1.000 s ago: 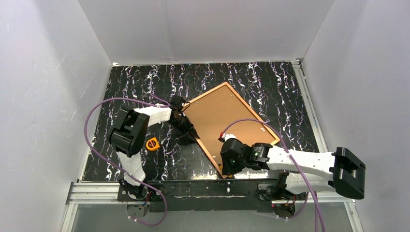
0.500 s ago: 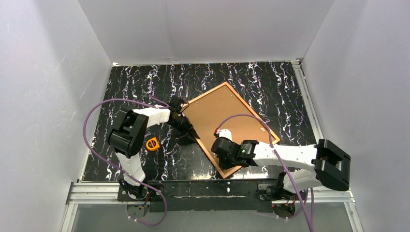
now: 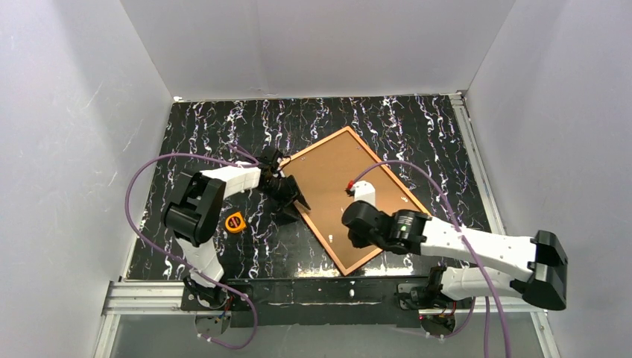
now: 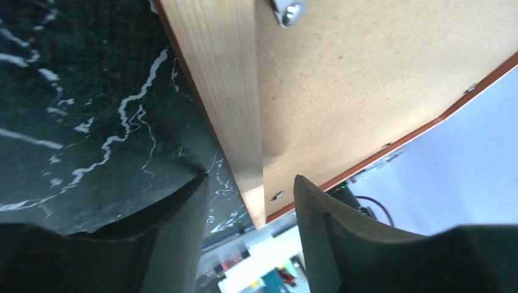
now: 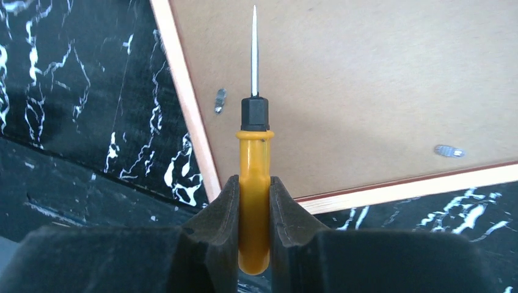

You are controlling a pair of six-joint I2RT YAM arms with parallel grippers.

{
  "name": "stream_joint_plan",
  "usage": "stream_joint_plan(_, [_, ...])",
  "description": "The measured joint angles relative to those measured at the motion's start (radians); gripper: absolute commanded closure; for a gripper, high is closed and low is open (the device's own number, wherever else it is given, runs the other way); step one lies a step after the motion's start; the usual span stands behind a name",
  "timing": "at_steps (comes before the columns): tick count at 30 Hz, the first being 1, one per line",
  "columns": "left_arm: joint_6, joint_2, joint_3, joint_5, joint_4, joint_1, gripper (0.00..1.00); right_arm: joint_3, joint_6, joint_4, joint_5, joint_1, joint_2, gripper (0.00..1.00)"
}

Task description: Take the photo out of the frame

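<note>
The frame [image 3: 325, 242] lies face down on the black marbled table. The photo's plain brown board back [image 3: 343, 175] fills it; the print side is hidden. My left gripper [image 3: 289, 194] is at the frame's left rail. In the left wrist view the gripper [image 4: 249, 180] is open, with the pale wooden rail [image 4: 226, 91] lying between its fingers [image 4: 183, 232]. My right gripper [image 3: 358, 225] hovers over the frame's near part. In the right wrist view it [image 5: 254, 183] is shut on a yellow-handled screwdriver [image 5: 255, 146], whose tip points over the board back [image 5: 366, 79].
Small metal retaining tabs [image 5: 220, 101] [image 5: 449, 151] sit on the board near the frame rails [image 5: 186, 116]. An orange tape measure [image 3: 235, 222] lies left of the frame. White walls enclose the table; a metal rail [image 3: 298, 292] runs along the near edge.
My right arm has swung from the frame's near-left corner up and to the right over the board, still holding the screwdriver. My left gripper has stayed at the left rail.
</note>
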Motion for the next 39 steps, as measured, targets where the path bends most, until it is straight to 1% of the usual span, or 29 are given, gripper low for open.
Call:
stream_joint_plan(2, [0.031,-0.023,0.006,-0.024,-0.018,0.0,0.32,-0.002,-0.008,-0.023,0.018,-0.024,-0.054,0.99])
stream_joint_plan(4, [0.061,-0.048,0.009,-0.054,-0.044,0.001,0.19,-0.014,-0.013,-0.038,0.03,-0.064,-0.089,0.99])
stream_joint_plan(5, [0.079,-0.063,0.008,-0.067,-0.06,0.002,0.17,-0.03,-0.019,-0.045,0.033,-0.097,-0.107,0.99])
stream_joint_plan(9, [0.132,-0.169,-0.005,-0.088,-0.125,0.004,0.15,-0.08,-0.042,-0.087,0.032,-0.22,-0.152,0.99])
stream_joint_plan(11, [0.151,-0.271,-0.038,-0.081,-0.14,0.005,0.14,-0.088,-0.058,-0.103,0.028,-0.298,-0.172,0.99])
stream_joint_plan(14, [0.156,-0.446,-0.124,-0.047,-0.153,0.006,0.13,-0.073,-0.078,-0.122,0.043,-0.406,-0.174,0.99])
stream_joint_plan(17, [0.143,-0.607,-0.24,-0.007,-0.163,0.003,0.12,-0.014,-0.115,-0.131,0.065,-0.523,-0.115,0.99])
stream_joint_plan(20, [0.12,-0.751,-0.354,0.025,-0.199,-0.01,0.12,0.075,-0.169,-0.117,0.069,-0.691,-0.001,0.99])
stream_joint_plan(23, [0.092,-0.879,-0.424,0.047,-0.233,-0.031,0.12,0.178,-0.203,-0.106,0.065,-0.85,0.136,0.99])
stream_joint_plan(26, [0.051,-1.01,-0.483,0.051,-0.248,-0.063,0.12,0.318,-0.233,-0.088,0.072,-0.966,0.299,0.99])
stream_joint_plan(28, [0.026,-1.073,-0.511,0.051,-0.259,-0.09,0.12,0.429,-0.249,-0.098,0.074,-1.013,0.412,0.99])
stream_joint_plan(31, [-0.006,-1.155,-0.543,0.048,-0.283,-0.131,0.12,0.681,-0.269,-0.12,0.085,-1.07,0.635,0.99])
stream_joint_plan(34, [-0.025,-1.222,-0.548,0.04,-0.323,-0.151,0.12,0.878,-0.295,-0.141,0.114,-1.115,0.823,0.99])
stream_joint_plan(36, [-0.028,-1.266,-0.547,0.031,-0.357,-0.155,0.12,0.966,-0.315,-0.151,0.127,-1.144,0.926,0.99])
stream_joint_plan(39, [-0.028,-1.32,-0.529,0.021,-0.432,-0.156,0.11,1.037,-0.349,-0.17,0.125,-1.186,1.04,0.99])
